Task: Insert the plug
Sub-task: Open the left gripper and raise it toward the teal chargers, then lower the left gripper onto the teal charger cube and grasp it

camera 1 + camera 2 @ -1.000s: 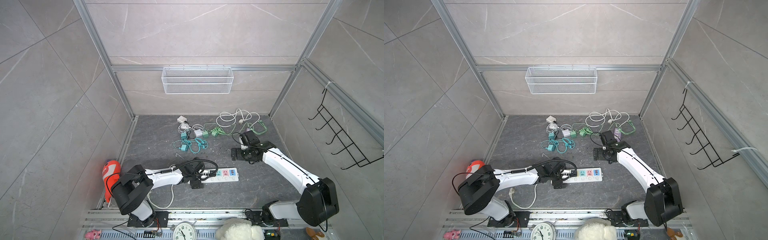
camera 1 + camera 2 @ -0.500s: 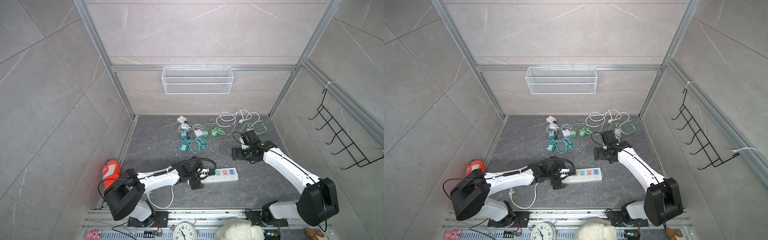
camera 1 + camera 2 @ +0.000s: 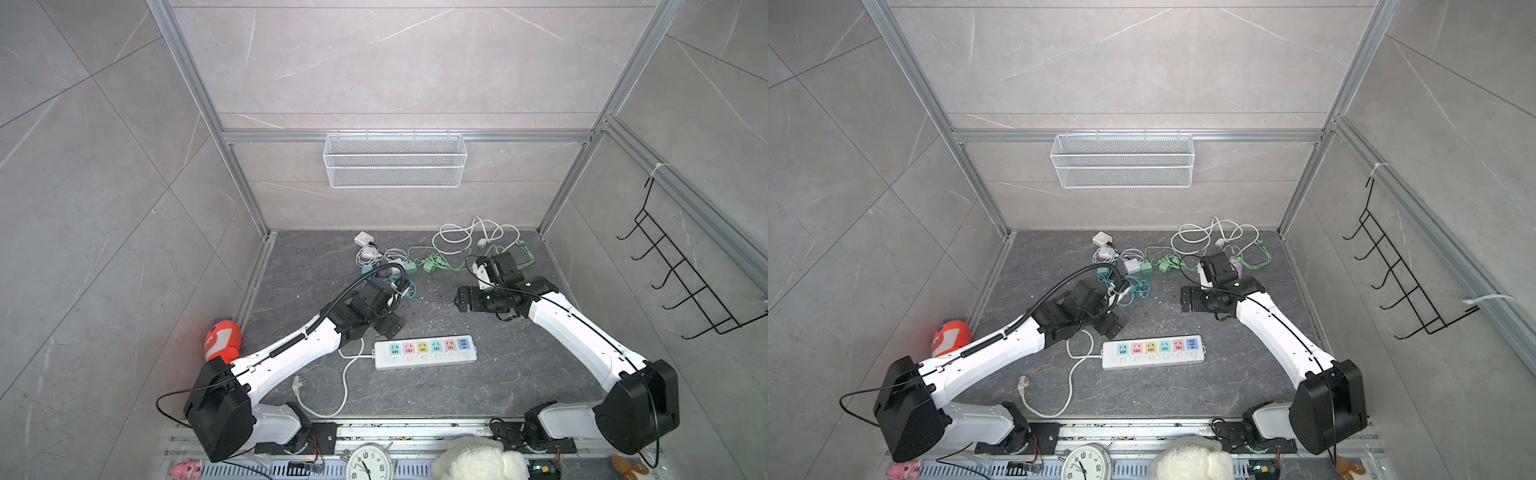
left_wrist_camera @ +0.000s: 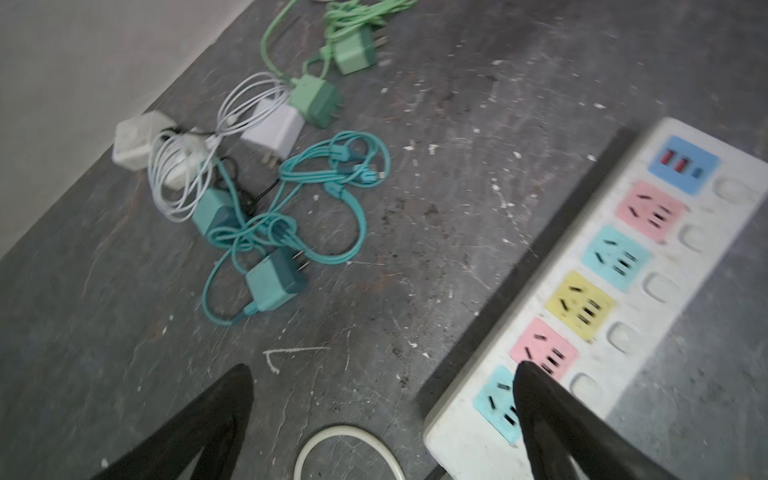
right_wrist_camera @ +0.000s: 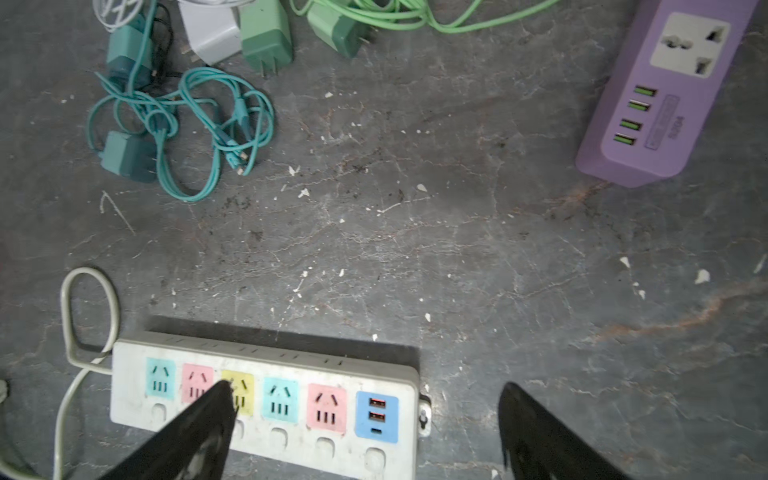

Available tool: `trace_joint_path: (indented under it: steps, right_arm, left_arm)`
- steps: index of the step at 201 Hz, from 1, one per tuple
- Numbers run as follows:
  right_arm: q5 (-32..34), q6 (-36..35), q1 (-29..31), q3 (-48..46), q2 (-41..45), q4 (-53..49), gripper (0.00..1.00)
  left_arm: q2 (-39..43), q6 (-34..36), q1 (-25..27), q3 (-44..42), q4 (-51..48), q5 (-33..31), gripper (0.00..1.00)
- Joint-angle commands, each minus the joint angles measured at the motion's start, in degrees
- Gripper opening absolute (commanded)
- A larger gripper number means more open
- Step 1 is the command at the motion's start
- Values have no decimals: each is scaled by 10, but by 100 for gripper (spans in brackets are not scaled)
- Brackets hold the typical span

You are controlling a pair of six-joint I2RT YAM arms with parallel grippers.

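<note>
Found teal plug (image 4: 272, 284) loose on table (image 4: 415, 208) amid tangled cable (image 4: 266, 227), near power strip (image 3: 424, 353). Found left fingers (image 4: 216, 424) and right fingers (image 5: 199, 432) spread wide, empty. Judged light, rigid, smooth-cased, with cord liable to drag. Advise gripping across flat case sides, prongs kept clear.

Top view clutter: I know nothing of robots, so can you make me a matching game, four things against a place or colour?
Things:
1. power strip
2. wire basket
3. socket block
4. clock

Place or colour:
A. purple
B. hung on the back wall
C. front edge, between the arm bases
D. row of pastel sockets

Pairs: 1-D, 2-B, 3-A, 4-C
</note>
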State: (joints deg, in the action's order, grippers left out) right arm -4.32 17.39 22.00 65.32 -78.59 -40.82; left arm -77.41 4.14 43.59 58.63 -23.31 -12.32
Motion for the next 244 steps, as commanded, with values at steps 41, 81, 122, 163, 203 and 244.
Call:
trace_joint_path:
  steps: [41,81,122,163,203,244]
  right_arm:
    - [16,28,45,18,-13,7,99]
    - [22,33,46,5,-17,17,99]
    - [20,26,46,-13,-18,29,99]
    - [3,12,46,-27,-19,50,99]
    - [-6,-6,46,-29,-29,54,99]
    - [-23,-10,46,-43,-14,58,99]
  left_arm:
    - [-71,-409,-146,60,-84,-25,100]
    - [-127,-523,-156,62,-40,-32,100]
    - [-176,-609,-159,56,13,-14,100]
    - [-217,-670,-159,59,59,1,99]
    - [-267,-691,-159,87,75,23,97]
    - [-291,-693,-160,108,73,3,92]
